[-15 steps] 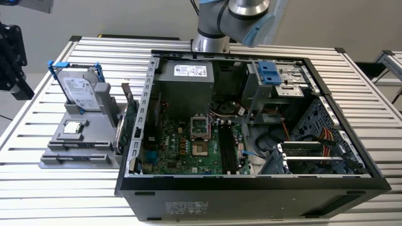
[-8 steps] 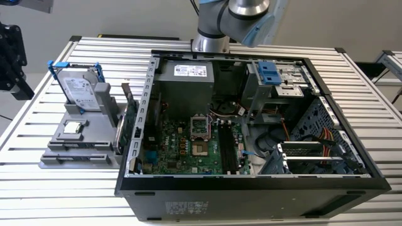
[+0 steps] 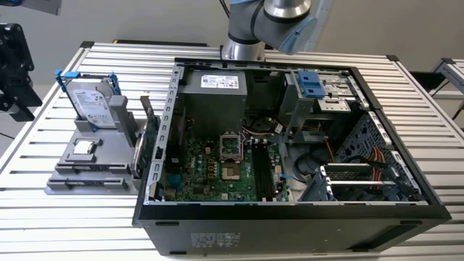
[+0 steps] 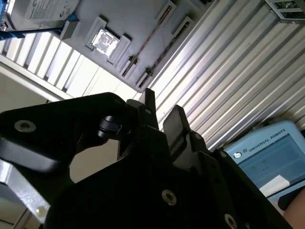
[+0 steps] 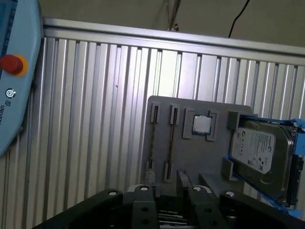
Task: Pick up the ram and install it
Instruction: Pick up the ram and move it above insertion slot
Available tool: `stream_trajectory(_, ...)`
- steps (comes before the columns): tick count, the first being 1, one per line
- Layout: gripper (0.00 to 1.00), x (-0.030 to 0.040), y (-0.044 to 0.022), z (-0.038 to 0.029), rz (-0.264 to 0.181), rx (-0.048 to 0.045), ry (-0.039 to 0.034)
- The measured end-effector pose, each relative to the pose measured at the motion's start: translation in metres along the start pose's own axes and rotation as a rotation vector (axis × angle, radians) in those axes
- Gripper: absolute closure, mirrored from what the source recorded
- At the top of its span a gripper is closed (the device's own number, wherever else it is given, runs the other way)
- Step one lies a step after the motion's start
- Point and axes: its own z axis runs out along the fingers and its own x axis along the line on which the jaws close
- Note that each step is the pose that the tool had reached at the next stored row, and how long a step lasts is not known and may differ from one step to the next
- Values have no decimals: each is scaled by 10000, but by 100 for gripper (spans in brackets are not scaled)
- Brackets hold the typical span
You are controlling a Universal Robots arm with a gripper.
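**Ram** (image 3: 138, 159): narrow bluish stick, apparently standing on edge in one of the two long slots at the near end of the gray holder (image 3: 87, 188), at the exterior view's left. It is just beside the green card (image 3: 151, 147). Long axis left-to-right. Chips and label too small to tell.

**Gripper** (image 4: 163, 113): above the holder, fingers parted, empty. Ram judged below it, toward the computer case (image 3: 290, 228).

**Hard drive** (image 3: 94, 106): holder's far end.

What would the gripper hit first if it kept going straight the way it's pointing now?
Probably the grey parts holder, at the end with its two long slots: in both wrist views the gripper points there. Depth is unclear, so take it as a guess.
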Motion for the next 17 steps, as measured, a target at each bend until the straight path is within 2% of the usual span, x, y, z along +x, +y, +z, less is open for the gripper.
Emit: stream_trajectory(17,0,0,0,0,-97,-3,0)
